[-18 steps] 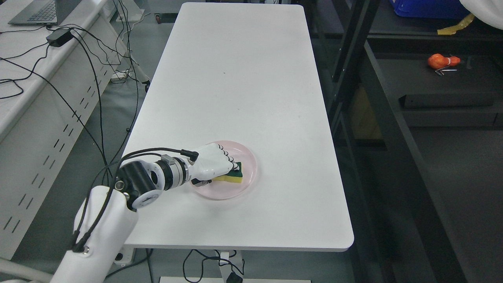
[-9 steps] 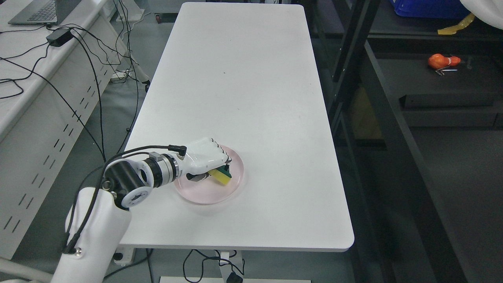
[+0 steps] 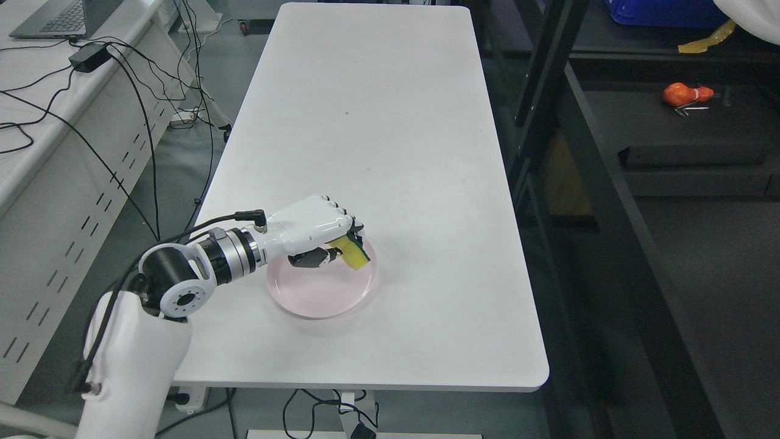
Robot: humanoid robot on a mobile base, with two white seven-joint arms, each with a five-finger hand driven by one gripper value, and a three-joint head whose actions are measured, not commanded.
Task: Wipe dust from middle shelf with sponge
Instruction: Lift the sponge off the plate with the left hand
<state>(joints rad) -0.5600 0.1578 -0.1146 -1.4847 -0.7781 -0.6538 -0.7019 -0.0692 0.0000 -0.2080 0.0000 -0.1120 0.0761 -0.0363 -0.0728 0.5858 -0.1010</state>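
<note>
Seemingly the pick-up step is in hand: the sponge (image 3: 354,251) is gripped and appears to be raised just above the pink plate (image 3: 323,292), though whether a corner touches the plate cannot be told. The wiping has not begun. The next move calls for lifting the sponge higher above the plate.

Seen from the head camera, the robot's left hand (image 3: 317,235) reaches in from the lower left, its white fingers curled tightly around the sponge. The sponge is yellow with a green scouring side, held tilted, with its yellow end poking out past the knuckles toward the right. The plate sits near the front of the long white table, slightly left of centre. On a shelf at the far right lies a small orange object (image 3: 685,94), well apart from the hand. The right arm does not show anywhere.
</note>
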